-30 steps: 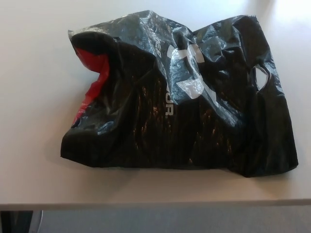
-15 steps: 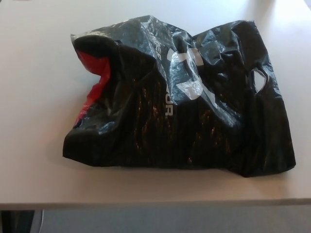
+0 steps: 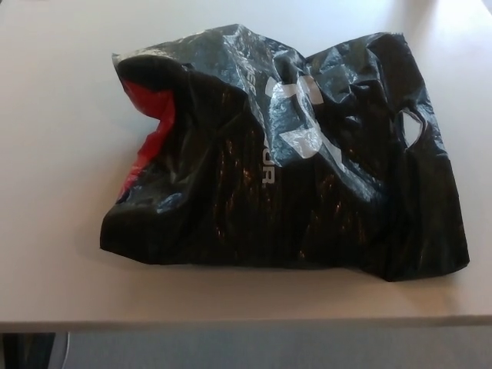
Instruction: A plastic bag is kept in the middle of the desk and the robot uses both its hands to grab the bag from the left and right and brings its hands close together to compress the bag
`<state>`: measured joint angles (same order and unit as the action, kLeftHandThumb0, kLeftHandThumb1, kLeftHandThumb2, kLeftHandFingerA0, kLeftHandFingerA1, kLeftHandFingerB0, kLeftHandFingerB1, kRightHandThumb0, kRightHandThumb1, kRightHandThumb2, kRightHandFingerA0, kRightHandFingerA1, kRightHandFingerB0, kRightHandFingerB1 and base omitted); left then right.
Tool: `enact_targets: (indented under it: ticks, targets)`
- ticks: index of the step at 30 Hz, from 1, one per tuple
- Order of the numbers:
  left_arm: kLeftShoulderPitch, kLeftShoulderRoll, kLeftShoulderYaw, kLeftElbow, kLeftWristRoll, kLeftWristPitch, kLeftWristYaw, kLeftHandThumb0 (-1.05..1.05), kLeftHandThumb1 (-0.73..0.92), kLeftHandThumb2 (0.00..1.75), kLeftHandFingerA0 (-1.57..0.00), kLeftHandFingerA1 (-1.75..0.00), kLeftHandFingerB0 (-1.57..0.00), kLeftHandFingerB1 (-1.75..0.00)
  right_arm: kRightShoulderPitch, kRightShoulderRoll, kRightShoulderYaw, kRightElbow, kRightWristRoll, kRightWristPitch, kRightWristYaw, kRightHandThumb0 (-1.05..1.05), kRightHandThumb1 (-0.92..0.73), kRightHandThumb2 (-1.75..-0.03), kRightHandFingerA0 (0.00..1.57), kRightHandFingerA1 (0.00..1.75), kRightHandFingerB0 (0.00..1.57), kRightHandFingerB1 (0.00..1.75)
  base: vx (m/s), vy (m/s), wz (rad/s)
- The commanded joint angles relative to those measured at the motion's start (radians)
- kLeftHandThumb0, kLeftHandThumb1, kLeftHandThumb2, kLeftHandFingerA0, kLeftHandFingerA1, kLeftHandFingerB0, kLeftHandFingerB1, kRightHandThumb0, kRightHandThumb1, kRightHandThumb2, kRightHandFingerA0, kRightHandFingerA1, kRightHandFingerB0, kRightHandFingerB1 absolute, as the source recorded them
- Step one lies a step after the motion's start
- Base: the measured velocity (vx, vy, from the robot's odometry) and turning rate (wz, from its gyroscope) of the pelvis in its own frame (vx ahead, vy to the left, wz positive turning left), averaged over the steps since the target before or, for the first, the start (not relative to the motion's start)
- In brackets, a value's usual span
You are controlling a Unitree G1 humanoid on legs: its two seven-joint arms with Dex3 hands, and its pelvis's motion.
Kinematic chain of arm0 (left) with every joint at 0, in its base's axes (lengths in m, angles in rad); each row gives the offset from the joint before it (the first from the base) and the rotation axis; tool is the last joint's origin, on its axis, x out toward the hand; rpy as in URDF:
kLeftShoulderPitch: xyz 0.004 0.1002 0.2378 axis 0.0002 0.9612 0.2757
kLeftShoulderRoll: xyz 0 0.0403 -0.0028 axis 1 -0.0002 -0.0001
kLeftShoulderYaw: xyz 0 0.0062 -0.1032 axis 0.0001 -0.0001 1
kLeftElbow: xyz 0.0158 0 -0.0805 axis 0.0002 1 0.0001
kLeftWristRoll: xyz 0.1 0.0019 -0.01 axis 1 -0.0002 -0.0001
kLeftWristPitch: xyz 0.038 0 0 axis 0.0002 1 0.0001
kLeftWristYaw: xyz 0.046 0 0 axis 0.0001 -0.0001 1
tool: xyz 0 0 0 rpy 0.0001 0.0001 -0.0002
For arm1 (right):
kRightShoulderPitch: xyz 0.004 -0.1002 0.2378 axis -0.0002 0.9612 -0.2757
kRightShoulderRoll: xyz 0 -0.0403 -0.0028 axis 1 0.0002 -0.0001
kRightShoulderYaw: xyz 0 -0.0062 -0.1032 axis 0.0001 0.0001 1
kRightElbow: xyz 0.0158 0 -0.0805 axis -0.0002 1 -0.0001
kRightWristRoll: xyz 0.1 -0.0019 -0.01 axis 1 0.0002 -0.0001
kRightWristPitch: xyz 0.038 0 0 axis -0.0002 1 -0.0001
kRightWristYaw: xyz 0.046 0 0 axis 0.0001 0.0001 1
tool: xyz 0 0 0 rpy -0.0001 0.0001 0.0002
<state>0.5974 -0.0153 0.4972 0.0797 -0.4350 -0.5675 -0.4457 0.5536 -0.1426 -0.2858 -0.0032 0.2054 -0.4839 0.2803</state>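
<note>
you have the plastic bag (image 3: 284, 154) lying on the desk (image 3: 54, 154), about midway between its left and right sides and close to its front edge. the bag's handle hole (image 3: 415, 127) sits toward the right side.

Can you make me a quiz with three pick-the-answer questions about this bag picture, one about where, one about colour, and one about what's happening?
1. Where does the plastic bag lie?
A. On the desk
B. On the floor
C. In a box

2. What colour shows inside the bag's opening on the picture's left?
A. Green
B. Red
C. Yellow

3. What is the state of the bag?
A. Held up by both hands
B. Folded into a neat square
C. Lying crumpled, with no hand on it

Answers: 1 A, the pale desk surface surrounds it on all sides. 2 B, a red patch shows in the opening. 3 C, it is wrinkled and neither robot hand is in view.
</note>
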Motion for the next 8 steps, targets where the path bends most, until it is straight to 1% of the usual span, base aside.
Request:
enact_targets:
  ticks: [1, 4, 5, 8]
  targets:
    - [0.008, 0.011, -0.005, -0.016, 0.009, -0.038, 0.004, -0.36, 0.51, 1.1, -0.02, -0.5, 0.0, -0.47, -0.006, 0.015, -0.012, 0.01, 0.006, -0.053, -0.01, -0.56, -0.89, -0.66, 0.08, 0.29, 0.12, 0.28, 0.0, 0.0, 0.0]
    - [0.006, 0.019, -0.012, -0.024, -0.009, -0.017, -0.002, -0.36, 0.51, 1.1, -0.03, -0.5, 0.0, -0.47, -0.013, 0.016, -0.016, 0.025, -0.001, -0.073, -0.01, -0.56, -0.89, -0.66, 0.08, 0.3, 0.12, 0.29, 0.0, 0.0, 0.0]
    - [0.005, 0.023, -0.012, -0.02, -0.005, -0.023, -0.004, -0.87, 0.73, 1.07, -0.04, -0.43, -0.1, -0.42, -0.014, 0.017, -0.016, 0.026, -0.004, -0.077, -0.012, -0.56, -0.89, -0.66, 0.08, 0.31, 0.13, 0.3, 0.0, 0.0, 0.0]
    - [0.003, 0.031, -0.012, -0.011, 0.004, -0.03, -0.005, -0.84, 0.71, 1.07, -0.07, -0.45, -0.11, -0.43, -0.014, 0.017, -0.016, 0.027, -0.001, -0.079, -0.01, -0.57, -0.89, -0.66, 0.08, 0.3, 0.12, 0.29, 0.0, 0.0, 0.0]
